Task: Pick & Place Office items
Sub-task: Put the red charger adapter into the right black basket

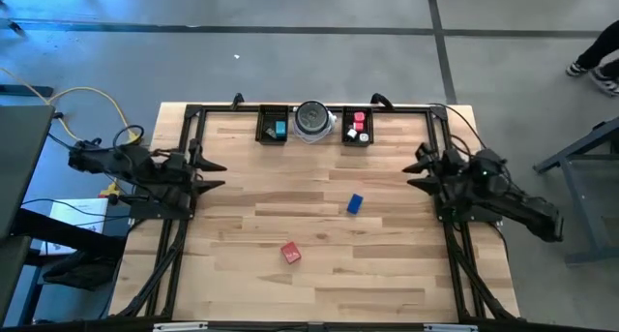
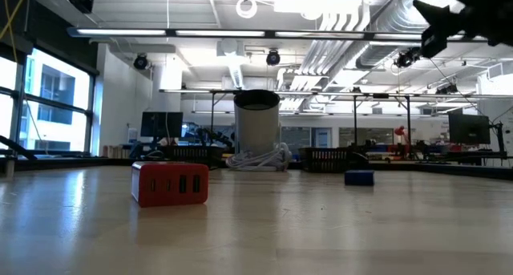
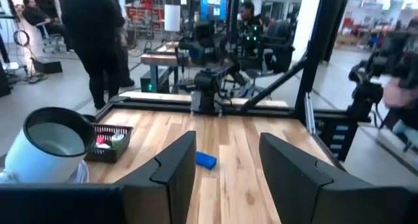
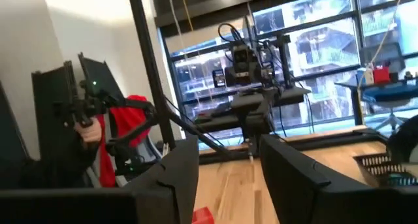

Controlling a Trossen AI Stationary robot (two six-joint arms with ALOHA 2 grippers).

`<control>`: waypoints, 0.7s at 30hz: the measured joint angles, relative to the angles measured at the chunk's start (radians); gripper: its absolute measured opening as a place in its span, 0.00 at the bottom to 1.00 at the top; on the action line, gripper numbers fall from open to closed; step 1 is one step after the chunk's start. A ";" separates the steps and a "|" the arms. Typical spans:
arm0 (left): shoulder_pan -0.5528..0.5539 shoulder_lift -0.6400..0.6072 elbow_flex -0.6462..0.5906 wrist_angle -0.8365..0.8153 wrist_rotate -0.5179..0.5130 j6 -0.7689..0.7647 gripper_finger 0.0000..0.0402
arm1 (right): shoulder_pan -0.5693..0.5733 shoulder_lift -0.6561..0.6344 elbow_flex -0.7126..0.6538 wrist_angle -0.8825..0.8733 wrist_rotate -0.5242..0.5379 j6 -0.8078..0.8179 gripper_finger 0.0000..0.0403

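Office items: a red block and a blue block lie apart on my bare worktop.
My left jaws and right jaws gape empty at either edge. From above, the pieces in two black trays blur; the low view shows trays only as dark strips.

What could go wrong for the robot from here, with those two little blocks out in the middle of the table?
1. The red block and blue block are much smaller than either gripper, so a pinch could slip or knock one away.
2. The two black trays at the far edge flank a tall white cylinder, so a drop could land in the wrong one.
3. Both grippers, left and right, wait open at the sides; reaching together, they could collide.
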 joint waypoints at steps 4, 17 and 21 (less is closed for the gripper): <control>0.000 0.001 -0.001 0.011 0.025 -0.005 0.40 | 0.010 0.002 -0.054 0.068 0.022 0.040 0.37; 0.001 0.184 -0.002 0.139 0.047 0.017 0.40 | 0.410 0.380 -0.056 0.382 0.318 -0.159 0.37; 0.001 0.204 -0.002 0.142 0.047 0.024 0.40 | 0.520 0.530 -0.056 0.499 0.350 -0.224 0.37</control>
